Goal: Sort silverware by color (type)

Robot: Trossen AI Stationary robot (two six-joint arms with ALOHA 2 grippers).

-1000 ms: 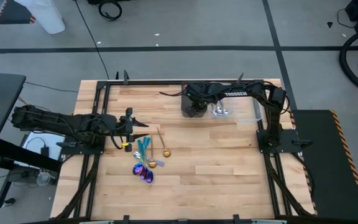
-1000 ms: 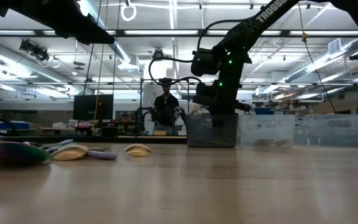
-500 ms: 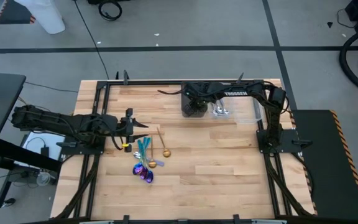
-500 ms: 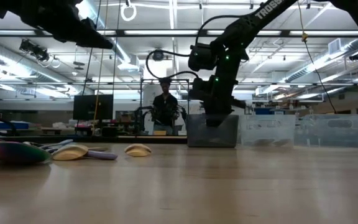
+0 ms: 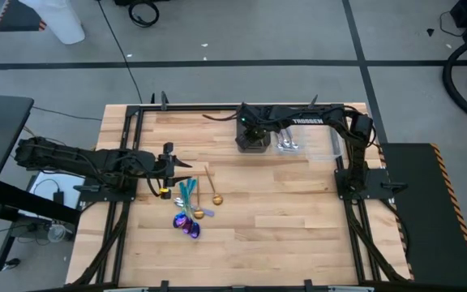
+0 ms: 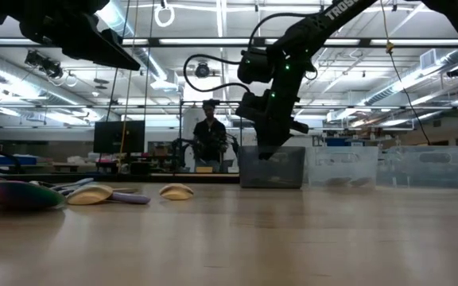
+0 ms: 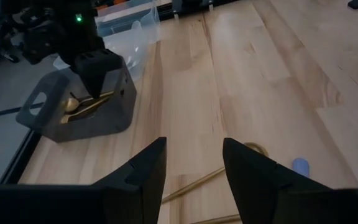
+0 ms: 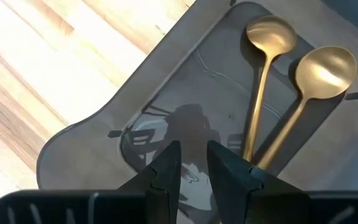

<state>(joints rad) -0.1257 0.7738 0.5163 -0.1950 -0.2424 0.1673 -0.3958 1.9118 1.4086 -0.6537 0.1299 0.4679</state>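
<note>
Now higher: right claw [image 6: 265,152] above bin [image 6: 271,167]

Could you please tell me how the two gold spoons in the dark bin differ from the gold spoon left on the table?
The two gold spoons lie side by side inside the dark bin at the table's far side, under the right gripper, which is open and empty. The gold spoon on the table lies alone on bare wood, in front of the open left gripper, next to the unsorted pile. All three look alike: slim and gold.
</note>
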